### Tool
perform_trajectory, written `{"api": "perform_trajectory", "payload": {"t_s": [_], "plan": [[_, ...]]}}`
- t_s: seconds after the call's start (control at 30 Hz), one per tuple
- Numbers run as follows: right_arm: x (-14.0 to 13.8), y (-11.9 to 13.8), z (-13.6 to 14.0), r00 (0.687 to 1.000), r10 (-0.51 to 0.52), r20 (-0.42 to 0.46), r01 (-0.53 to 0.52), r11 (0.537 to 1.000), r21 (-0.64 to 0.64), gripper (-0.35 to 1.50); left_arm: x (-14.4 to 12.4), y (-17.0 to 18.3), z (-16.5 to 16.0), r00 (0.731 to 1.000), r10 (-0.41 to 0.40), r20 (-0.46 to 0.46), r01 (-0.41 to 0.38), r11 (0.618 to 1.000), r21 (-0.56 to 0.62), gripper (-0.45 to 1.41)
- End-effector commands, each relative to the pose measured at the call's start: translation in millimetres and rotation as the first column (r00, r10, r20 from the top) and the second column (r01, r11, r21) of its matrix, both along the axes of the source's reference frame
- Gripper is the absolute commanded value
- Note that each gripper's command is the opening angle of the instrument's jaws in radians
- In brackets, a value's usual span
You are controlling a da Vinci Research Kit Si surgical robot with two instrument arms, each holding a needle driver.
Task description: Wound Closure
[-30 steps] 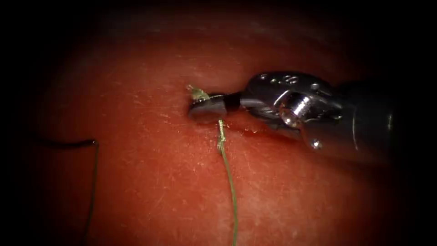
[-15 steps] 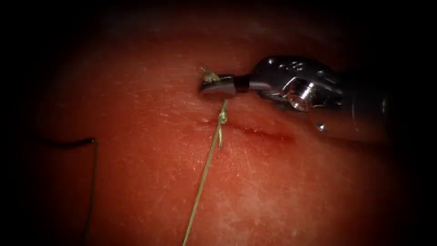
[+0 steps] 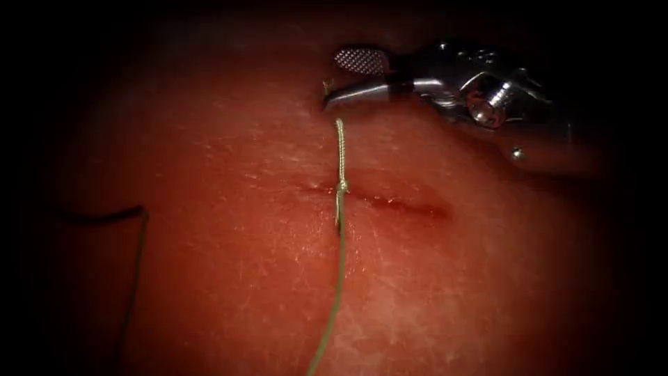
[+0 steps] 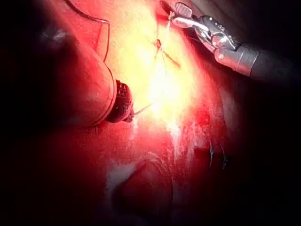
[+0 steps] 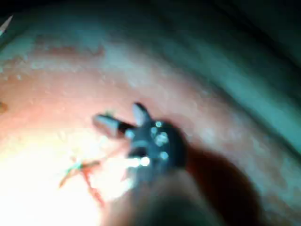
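The tissue [image 3: 229,278] has a short cut [image 3: 396,202] with red fluid in it. A green thread [image 3: 339,251] crosses the cut's left end, where it is tied in a knot [image 3: 341,186]. Its short end [image 3: 339,129] stands free above the knot. My right tool [image 3: 332,80] is at that end with jaws open; the lower jaw lies across the thread's frayed tip. The same tool [image 4: 177,15] [image 5: 121,117] holds nothing. My left tool [image 4: 128,113] is shut, and a thin strand of thread [image 4: 142,108] leads from its tip toward the knot [image 4: 158,44].
A dark curved needle lies on the tissue far to the left of the cut, with thread leading off from its end. Several old stitches [image 4: 217,155] sit farther off on the tissue.
My right tool has lifted up and to the right, away from the knot, and its jaws have opened. The thread's short end is now free of them. The long thread has swung sideways.
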State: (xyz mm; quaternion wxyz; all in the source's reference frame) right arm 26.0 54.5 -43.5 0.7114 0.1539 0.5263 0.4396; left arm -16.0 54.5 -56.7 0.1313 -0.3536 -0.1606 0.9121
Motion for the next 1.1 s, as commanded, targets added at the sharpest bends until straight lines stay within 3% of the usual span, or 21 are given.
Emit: {"api": "perform_trajectory", "payload": {"t_s": [0.03, 0.13, 0.27, 0.37, 0.47, 0.5, 0.6, 0.73, 0.87, 1.1], "plan": [[-0.6, 1.2, -0.2, 1.000, 0.017, 0.009, -0.018, 1.000, 0.005, 1.45, -0.2, 0.1, 0.4, 1.000, 0.001, 0.000, -0.001, 1.000, -0.003, -0.35], [-3.1, 2.6, -2.6, 0.999, 0.038, 0.022, -0.038, 0.999, -0.007, 1.46, 1.1, 3.3, -1.2, 1.000, -0.008, -0.018, 0.007, 0.999, -0.034, -0.35], [-4.0, 1.8, -5.5, 0.998, -0.055, -0.021, 0.055, 0.998, -0.034, 1.21, 2.2, 7.7, -2.6, 0.999, -0.019, -0.043, 0.016, 0.996, -0.085, -0.35], [-2.1, -0.6, -7.3, 0.977, -0.188, -0.098, 0.180, 0.980, -0.085, 0.54, 3.3, 12.1, -3.1, 0.998, -0.044, -0.045, 0.039, 0.993, -0.107, -0.35], [0.2, -2.0, -7.3, 0.966, -0.235, -0.110, 0.225, 0.969, -0.100, 0.41, 3.8, 13.8, -2.8, 0.997, -0.060, -0.046, 0.054, 0.992, -0.114, -0.35], [2.1, -2.8, -6.8, 0.955, -0.270, -0.122, 0.256, 0.959, -0.117, -0.01, 3.8, 14.5, -2.4, 0.996, -0.071, -0.045, 0.065, 0.991, -0.117, -0.35], [4.1, -3.9, -5.7, 0.945, -0.307, -0.117, 0.292, 0.948, -0.126, -0.35, 3.5, 15.1, -1.9, 0.996, -0.073, -0.042, 0.068, 0.991, -0.114, -0.35], [6.0, -5.5, -3.5, 0.928, -0.356, -0.114, 0.338, 0.929, -0.148, -0.35, 2.7, 16.4, -0.7, 0.996, -0.085, -0.022, 0.082, 0.991, -0.108, -0.35], [5.9, -6.3, -3.6, 0.917, -0.378, -0.124, 0.358, 0.920, -0.158, -0.35, 2.1, 18.0, 1.3, 0.995, -0.094, -0.029, 0.090, 0.989, -0.113, -0.35], [4.4, -6.2, -5.2, 0.917, -0.358, -0.174, 0.329, 0.928, -0.175, -0.35, 0.1, 20.9, 9.8, 0.996, -0.085, -0.031, 0.080, 0.988, -0.129, -0.35]]}}
